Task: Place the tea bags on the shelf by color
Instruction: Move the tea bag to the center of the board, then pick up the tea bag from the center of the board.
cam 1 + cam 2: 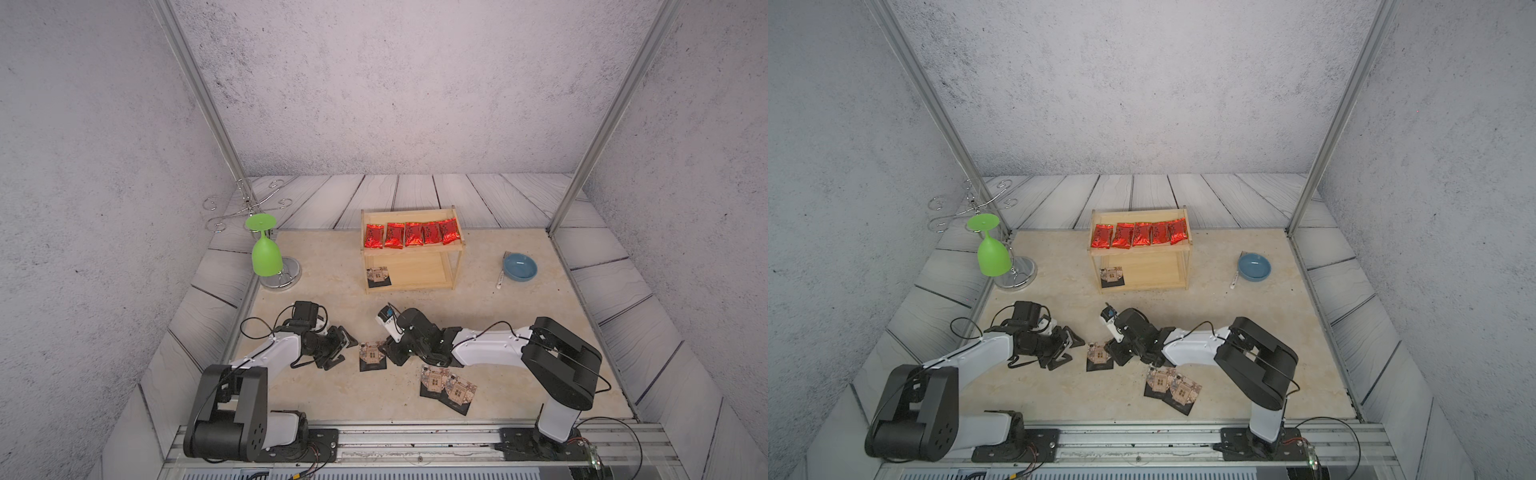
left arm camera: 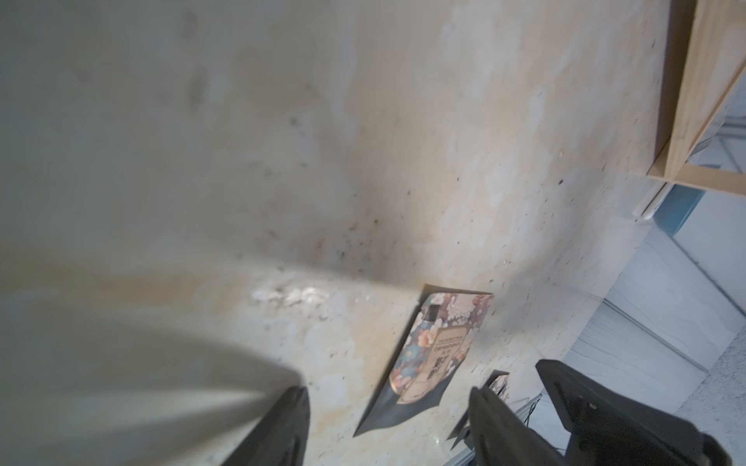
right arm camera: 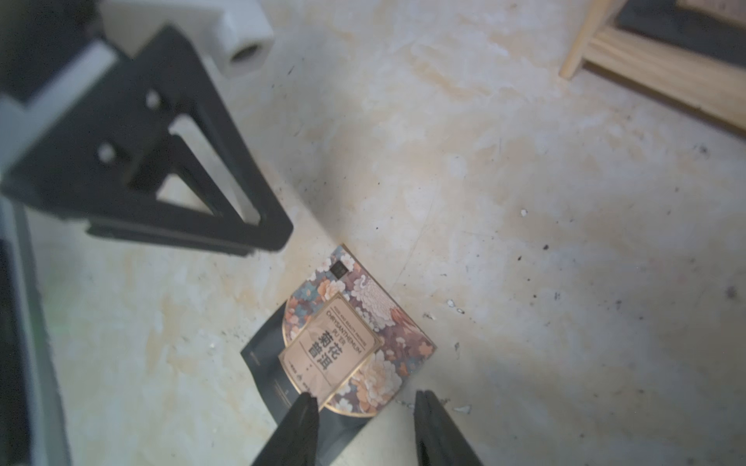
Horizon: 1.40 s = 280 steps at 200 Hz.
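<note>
The wooden shelf (image 1: 454, 249) carries several red tea bags (image 1: 411, 234) in a row on its upper board. One black tea bag (image 1: 378, 277) lies at the left of its lower board. Another black packet (image 1: 372, 355) (image 3: 339, 343) lies flat on the table between my two grippers. My right gripper (image 1: 388, 353) (image 3: 365, 395) is open and low over that packet's right edge, one finger above its dark border. My left gripper (image 1: 348, 351) (image 2: 389, 390) stands open just left of it, holding nothing. Two overlapping black packets (image 1: 446, 386) lie nearer the front.
A green glass (image 1: 266, 257) hangs upside down on a chrome rack at the left. At the right stands a blue bowl (image 1: 519, 267) with a white utensil (image 1: 500, 279) beside it. Grey planks surround the beige table.
</note>
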### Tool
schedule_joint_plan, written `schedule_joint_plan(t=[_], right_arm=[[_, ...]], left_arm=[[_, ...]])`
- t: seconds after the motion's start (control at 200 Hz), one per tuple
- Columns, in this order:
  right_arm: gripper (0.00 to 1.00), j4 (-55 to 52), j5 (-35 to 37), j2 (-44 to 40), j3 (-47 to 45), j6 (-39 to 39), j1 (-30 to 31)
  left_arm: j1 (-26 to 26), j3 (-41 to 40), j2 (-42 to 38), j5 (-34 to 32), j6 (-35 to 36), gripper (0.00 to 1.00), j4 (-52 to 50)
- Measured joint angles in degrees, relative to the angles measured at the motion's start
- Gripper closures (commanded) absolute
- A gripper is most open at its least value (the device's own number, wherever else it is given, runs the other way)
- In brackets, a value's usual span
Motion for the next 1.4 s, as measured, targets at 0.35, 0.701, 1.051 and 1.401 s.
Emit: schedule_joint_plan(t=[0.35,0.701,1.051,1.401], right_arm=[[0.85,5.79,-10.29,7.78,0.04,5.51,-3.74],[0.85,8.70,-13.55,10.25,1.01,6.27,-4.87],[0.86,10.19,-14.93,11.10,1.16,6.54,-6.08],[0.84,10.71,-15.23,11.28,1.14,6.75,-6.58]], left_arm=[[-0.68,0.48,2.05,-0.33,-0.31,0.35,4.44],[-0.96,-0.28,3.56,1.09,0.35,0.49,7.65],[-3.74,-0.28,6.84,2.47,0.59,0.70,11.52],[-5.14,-0.63,8.39,2.58,-0.44,1.00,12.98]])
